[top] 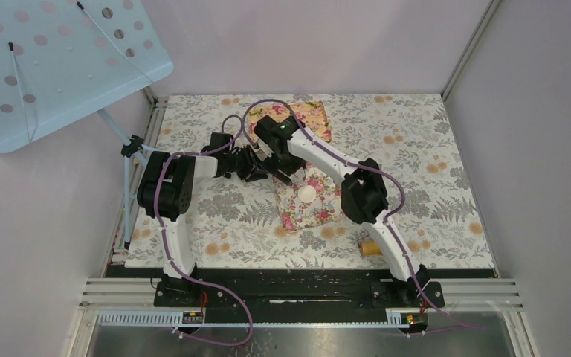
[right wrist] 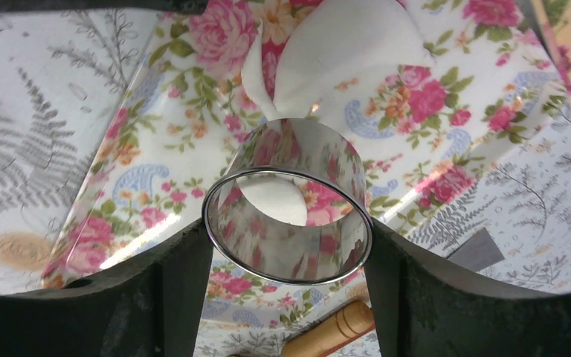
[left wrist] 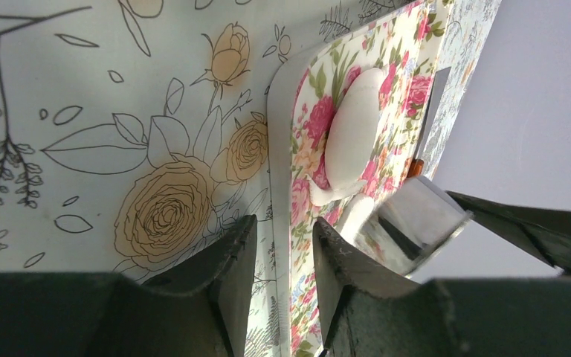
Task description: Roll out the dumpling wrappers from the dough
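Observation:
The dough (top: 310, 192) is a flattened white oval on a floral board (top: 305, 216). In the right wrist view the dough (right wrist: 342, 59) has a folded flap at its near edge. My right gripper (right wrist: 286, 238) is shut on a shiny metal ring (right wrist: 286, 223) held just over that edge, and white dough shows through the ring. My left gripper (left wrist: 284, 227) straddles the floral board's (left wrist: 409, 44) white edge, jaws apart with a sliver showing on each side. From there the dough (left wrist: 353, 126) and the ring (left wrist: 416, 219) lie beyond. One separate dumpling wrapper is on the board.
A wooden roller (top: 372, 248) lies on the patterned cloth by the right arm, and a bladed tool's wooden handle is seen below the ring. A second floral board (top: 314, 115) sits at the back. A pale blue perforated panel (top: 52, 59) on a stand overhangs the left side.

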